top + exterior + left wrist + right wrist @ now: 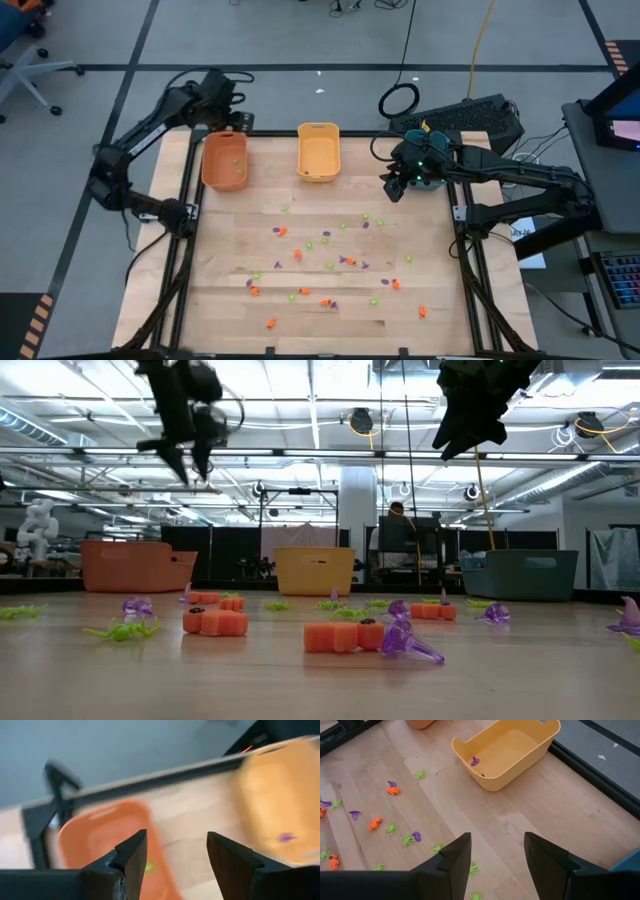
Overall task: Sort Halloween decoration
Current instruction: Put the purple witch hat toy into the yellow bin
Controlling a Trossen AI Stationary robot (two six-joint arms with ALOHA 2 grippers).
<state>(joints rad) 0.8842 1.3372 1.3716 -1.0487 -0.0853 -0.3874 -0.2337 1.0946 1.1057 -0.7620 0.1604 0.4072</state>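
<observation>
High view had the table [220,300] framed whole, arms at both far corners. Three bins sat along the far edge: orange bin [224,160] on the left, yellow bin [318,151] in the middle, teal bin [520,574] on the right, mostly hidden under the right arm from above and clear only in the low view. Left end effector [228,108] hung over the far end of the orange bin, fingers apart, nothing between them; its wrist view looked down into that bin, where a green trinket [149,867] lay on the floor. Right end effector [393,186] hovered beside the teal bin, just off the yellow bin's right side, fingers also apart and empty. Trinkets [330,265] in orange, green and purple were scattered loose over the middle and near half of the table, well apart from the bins. A few green ones lay in the orange bin, and one purple trinket [475,761] lay in the yellow bin.
</observation>
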